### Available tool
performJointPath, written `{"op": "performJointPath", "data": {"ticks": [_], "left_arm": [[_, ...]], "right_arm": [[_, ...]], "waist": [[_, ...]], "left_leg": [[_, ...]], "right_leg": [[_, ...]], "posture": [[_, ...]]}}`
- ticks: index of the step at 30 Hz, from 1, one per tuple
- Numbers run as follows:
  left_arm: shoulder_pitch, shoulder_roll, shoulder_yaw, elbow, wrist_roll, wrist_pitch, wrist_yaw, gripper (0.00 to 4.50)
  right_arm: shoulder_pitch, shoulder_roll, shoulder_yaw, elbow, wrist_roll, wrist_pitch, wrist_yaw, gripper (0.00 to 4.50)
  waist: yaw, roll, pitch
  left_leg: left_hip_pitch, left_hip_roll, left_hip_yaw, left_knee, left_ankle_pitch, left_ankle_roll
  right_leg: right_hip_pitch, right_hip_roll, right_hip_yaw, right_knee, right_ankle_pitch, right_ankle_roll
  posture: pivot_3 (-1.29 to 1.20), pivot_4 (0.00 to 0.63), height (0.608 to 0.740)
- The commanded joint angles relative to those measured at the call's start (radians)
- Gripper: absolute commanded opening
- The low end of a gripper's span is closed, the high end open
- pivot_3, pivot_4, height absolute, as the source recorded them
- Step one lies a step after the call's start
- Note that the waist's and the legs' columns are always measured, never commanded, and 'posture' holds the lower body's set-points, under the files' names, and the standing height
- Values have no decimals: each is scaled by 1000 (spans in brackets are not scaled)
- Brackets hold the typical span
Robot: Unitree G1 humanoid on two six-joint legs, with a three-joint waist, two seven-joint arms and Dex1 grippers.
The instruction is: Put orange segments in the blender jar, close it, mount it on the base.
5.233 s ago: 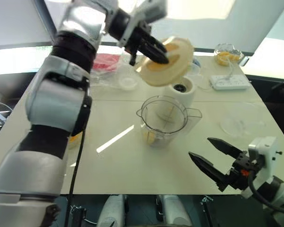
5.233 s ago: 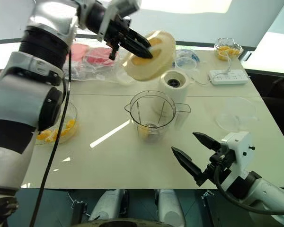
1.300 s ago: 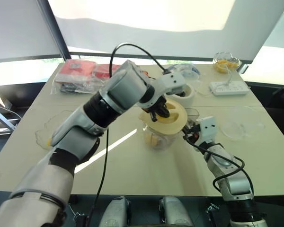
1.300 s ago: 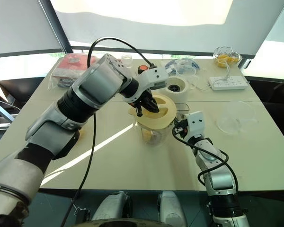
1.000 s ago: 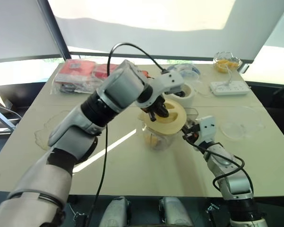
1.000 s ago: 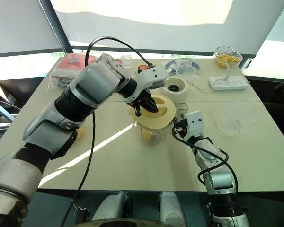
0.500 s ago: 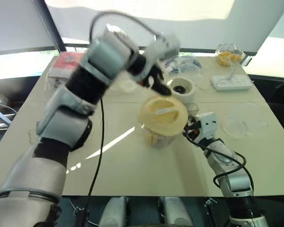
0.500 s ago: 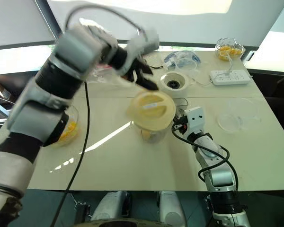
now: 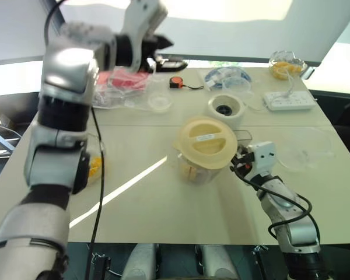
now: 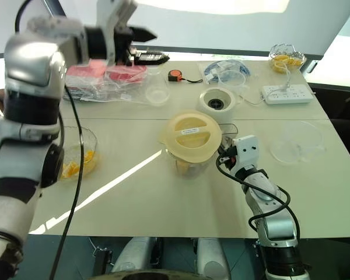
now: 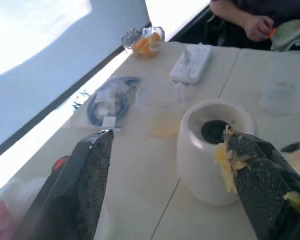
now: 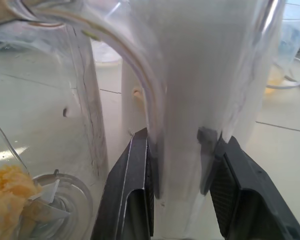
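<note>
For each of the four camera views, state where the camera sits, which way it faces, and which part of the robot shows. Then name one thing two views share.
Left and right eye views: on the head, looking down over the table; both arms show.
Left wrist view: on the raised left arm, looking between the open left gripper at the base.
Right wrist view: beside the blender jar, right gripper closed on its handle.
Shared: the base appears in the head and left wrist views.

The lid (image 9: 206, 142) hides the blender jar's (image 9: 193, 170) mouth and most orange segments (image 12: 9, 195).

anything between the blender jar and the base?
Nothing; only bare table separates the lidded blender jar from the base behind it, in the left eye view.
</note>
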Motion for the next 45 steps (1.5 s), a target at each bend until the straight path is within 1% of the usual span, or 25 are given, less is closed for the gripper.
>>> {"op": "performJointPath", "data": {"ticks": [1, 2, 4, 6, 8, 10, 12, 14, 16, 18, 20, 23, 27, 32, 35, 38, 45], "left_arm": [[127, 8, 84, -140, -102, 8, -21, 3617], [175, 6, 100, -166, -123, 20, -12, 3617], [277, 21, 100, -214, -140, -23, -30, 3617], [367, 7, 86, -215, -116, -113, -8, 3617], [412, -7, 84, -200, -112, -158, 7, 3617], [453, -5, 56, -190, -79, -234, 8, 3617], [500, -12, 27, -190, -47, -296, 18, 3617], [532, -31, 25, -198, -55, -304, 34, 3617], [552, -49, 24, -213, -49, -315, 61, 3617], [577, -65, 24, -239, -42, -331, 87, 3617], [604, -77, 21, -275, -41, -338, 110, 3617], [632, -92, 29, -323, -54, -321, 146, 3617], [679, -100, 26, -388, -62, -296, 184, 3617], [713, -107, 17, -425, -47, -279, 237, 3617], [732, -102, 21, -438, -51, -273, 254, 3617], [741, -100, 15, -447, -49, -272, 268, 3617], [742, -110, 10, -447, -51, -274, 300, 3617]], "right_arm": [[14, 6, -103, -177, 59, 83, -49, 933], [19, 9, -124, -225, 86, 113, -56, 933], [18, 15, -159, -319, 138, 185, -77, 933], [4, -1, -212, -414, 204, 272, -95, 933], [-16, -21, -257, -472, 256, 342, -108, 933], [-45, -59, -322, -514, 326, 412, -108, 933], [-95, -120, -436, -543, 465, 480, -111, 933], [-173, -223, -559, -533, 642, 545, -130, 933], [-266, -338, -628, -469, 717, 607, -157, 933], [-387, -426, -636, -371, 738, 654, -203, 933], [-490, -474, -614, -273, 728, 679, -246, 933], [-603, -502, -540, -146, 675, 676, -268, 933], [-730, -489, -380, 86, 527, 569, -215, 933], [-885, -442, -245, 374, 389, 419, -105, 933], [-942, -426, -173, 503, 306, 360, -41, 933], [-974, -419, -148, 565, 263, 338, -1, 933], [-994, -396, -142, 573, 211, 360, 19, 933]], "waist": [[5, -1, 1], [7, -1, 2], [6, 0, 2], [3, 0, 3], [1, -1, 3], [0, -1, 3], [0, -1, 4], [0, 0, 5], [-1, -1, 5], [-3, -1, 6], [-5, -2, 6], [-5, -2, 6], [-8, -2, 6], [-6, 0, 7], [-4, 0, 7], [-2, 0, 7], [-2, 1, 7]], "left_leg": [[-1, 0, 0, 0, 1, -1], [-1, -1, -1, 1, 1, -1], [-2, -1, -1, 1, 1, -1], [-1, -1, -1, 1, 1, -1], [-1, -1, -1, 1, 1, -1], [0, -1, -1, 1, 1, -1], [0, -1, -1, 2, 1, -1], [1, -1, -1, 2, 1, -1], [1, -1, -1, 3, 1, -1], [1, -1, -1, 3, 1, -1], [1, 0, -1, 3, 1, -1], [1, 0, -1, 2, 1, -1], [1, 0, 1, 2, 1, -1], [1, 0, 2, 2, 1, -1], [0, 0, 2, 2, 1, -1], [0, 0, 2, 1, 1, -1], [-1, -1, 2, 1, 1, -1]], "right_leg": [[0, -1, 0, 0, 0, 0], [0, -1, 0, 0, 0, 0], [0, -1, 0, 0, 0, 0], [-1, -1, 0, 1, 0, 0], [-1, -1, 0, 2, 0, 0], [-1, -1, -1, 4, 0, -1], [0, -1, -1, 4, 1, -2], [1, -1, -1, 4, 1, -2], [1, -1, 0, 4, 1, -2], [1, -1, -1, 4, 1, -2], [1, 0, -1, 5, 1, -3], [0, 0, -1, 5, 1, -3], [0, -1, 0, 5, 2, -3], [-1, -1, 1, 6, 2, -2], [-2, 0, 0, 6, 2, -2], [-2, 0, 0, 5, 2, -3], [-2, -1, 0, 4, 2, -2]], "posture": [[0, 150, 740], [0, 150, 740], [0, 150, 740], [0, 150, 740], [0, 150, 740], [0, 150, 740], [0, 150, 740], [0, 150, 740], [0, 150, 740], [0, 150, 740], [0, 150, 740], [0, 150, 740], [0, 150, 740], [0, 150, 740], [0, 150, 740], [0, 150, 740], [0, 150, 740]]}}
